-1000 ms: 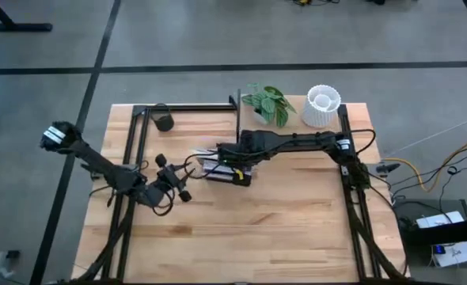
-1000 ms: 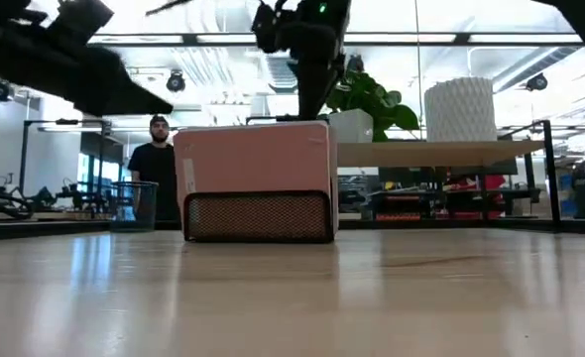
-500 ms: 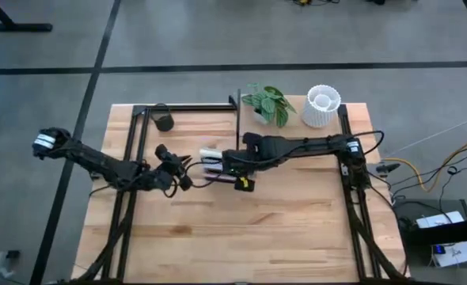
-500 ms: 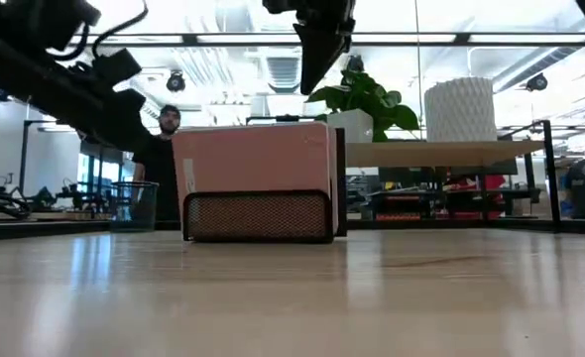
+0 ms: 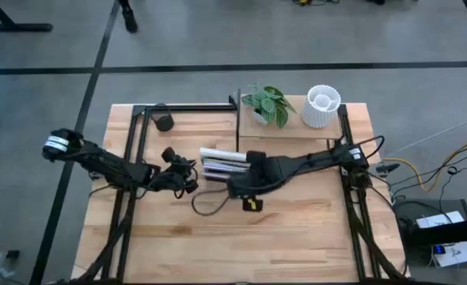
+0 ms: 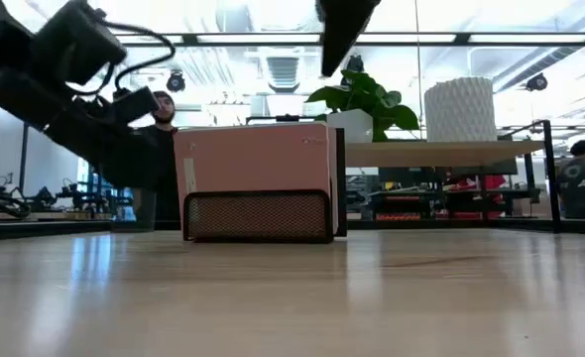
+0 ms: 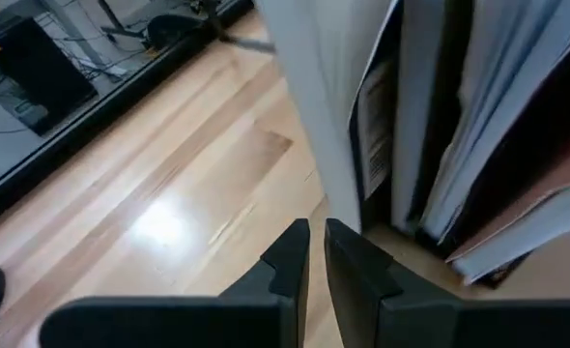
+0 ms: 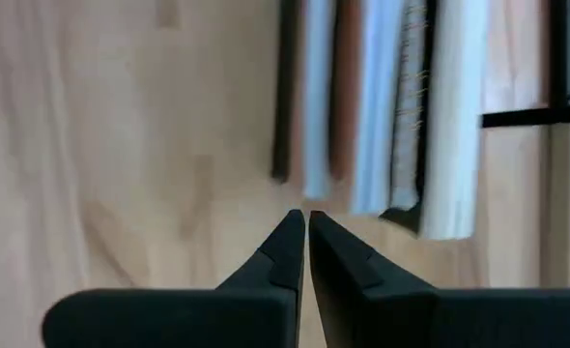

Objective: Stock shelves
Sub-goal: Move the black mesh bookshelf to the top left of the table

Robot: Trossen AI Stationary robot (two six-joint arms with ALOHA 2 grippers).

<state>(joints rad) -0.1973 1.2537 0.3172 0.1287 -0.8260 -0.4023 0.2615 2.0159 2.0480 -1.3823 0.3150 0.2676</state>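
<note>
The shelves [image 5: 293, 133] stand at the table's far right, a pale board [image 6: 441, 153] in a thin black frame, bearing a potted plant [image 5: 267, 103] and a white ribbed vase [image 5: 322, 107]. A row of books [image 5: 222, 162] stands upright in a dark mesh rack [image 6: 258, 216] at mid-table. My left gripper [image 5: 191, 180] hovers shut just left of the books, its fingertips [image 7: 314, 242] close to a white book [image 7: 314, 116]. My right gripper [image 5: 237, 190] hangs shut above the table on the near side of the books [image 8: 362, 106].
A small black cup [image 5: 164, 122] stands at the far left inside the black frame rails [image 5: 138, 134]. A dark cable loop [image 5: 206, 207] lies near the right gripper. Bare wood stretches along the table's near half [image 5: 241, 245]. A person [image 6: 159, 139] stands in the room beyond.
My right gripper has risen from over the books and drawn back toward the table's near edge. My left gripper has moved toward the table's right edge, closing in on the books' left end. The books still stand, but a dark upright edge now shows at their right end.
</note>
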